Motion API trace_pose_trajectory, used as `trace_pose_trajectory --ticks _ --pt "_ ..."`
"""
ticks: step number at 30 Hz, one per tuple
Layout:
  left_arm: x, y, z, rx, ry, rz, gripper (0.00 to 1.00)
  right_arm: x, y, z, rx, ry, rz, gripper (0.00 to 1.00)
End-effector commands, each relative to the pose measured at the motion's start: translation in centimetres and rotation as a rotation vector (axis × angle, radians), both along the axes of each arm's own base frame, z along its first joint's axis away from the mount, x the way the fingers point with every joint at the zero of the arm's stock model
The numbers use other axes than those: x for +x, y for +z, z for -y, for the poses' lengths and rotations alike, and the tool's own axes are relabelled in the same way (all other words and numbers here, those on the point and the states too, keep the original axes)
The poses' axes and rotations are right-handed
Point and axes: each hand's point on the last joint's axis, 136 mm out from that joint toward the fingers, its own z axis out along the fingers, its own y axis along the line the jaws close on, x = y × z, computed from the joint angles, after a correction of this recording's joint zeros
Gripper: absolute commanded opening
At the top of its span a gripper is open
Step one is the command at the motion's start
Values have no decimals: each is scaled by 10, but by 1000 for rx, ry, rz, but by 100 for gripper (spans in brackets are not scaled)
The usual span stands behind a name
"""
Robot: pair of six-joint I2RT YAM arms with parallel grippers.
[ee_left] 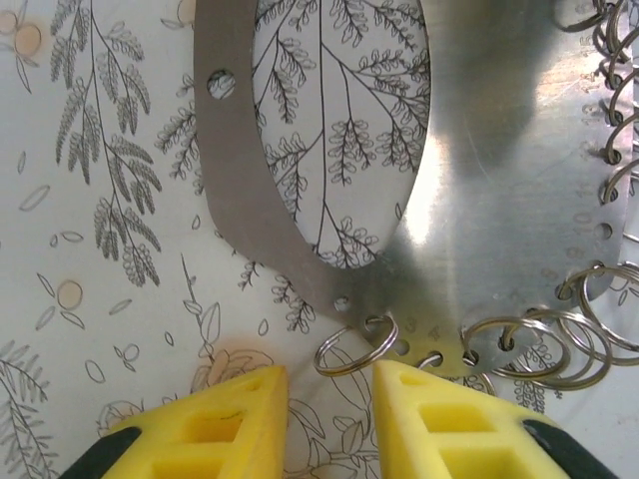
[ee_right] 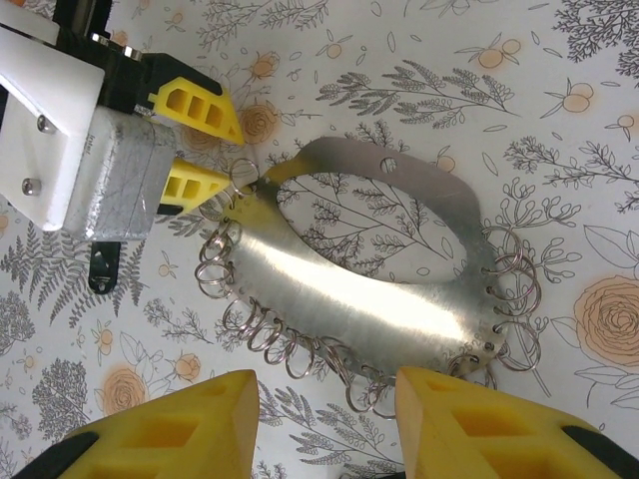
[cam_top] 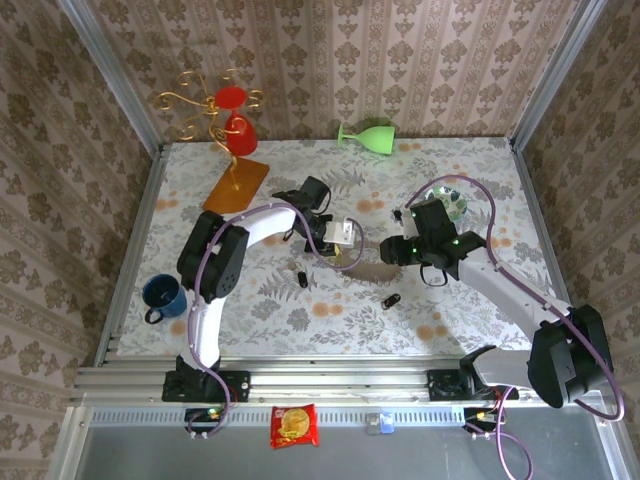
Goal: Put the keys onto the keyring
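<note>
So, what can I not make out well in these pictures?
- Keys: top view, too small to show their blades.
- Keyring: top view, partly covered by both arms; left wrist view, right part cut off by the frame edge.
- Left tool: whether it touches the small split ring is unclear, left wrist view.

Keyring (ee_right: 344,289) lies flat, split rings (ee_right: 270,334) along edge; two black-headed keys (cam_top: 301,277) nearby, apart.
</note>
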Motion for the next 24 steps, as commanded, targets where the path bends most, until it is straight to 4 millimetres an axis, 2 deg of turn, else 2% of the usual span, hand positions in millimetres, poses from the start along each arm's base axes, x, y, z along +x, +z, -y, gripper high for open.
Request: trace_pose_trajectory --ticks 1,8,17,20,24 --pt "-10 -9 2 22 -53 -29 30 0 11 0 14 10 23 42" --pt "-14 -11 5 28 -85 -24 33 -1 11 0 13 11 24 42" --pt "-13 -10 7 29 -94 -7 29 -4 9 2 7 5 17 42" --pt "-9 1 7 -6 -62 7 30 -3 4 7 -1 -43 -10 42" --pt "6 46 -1 -170 64 50 31 4 -7 -4 89 -99 -66 41"
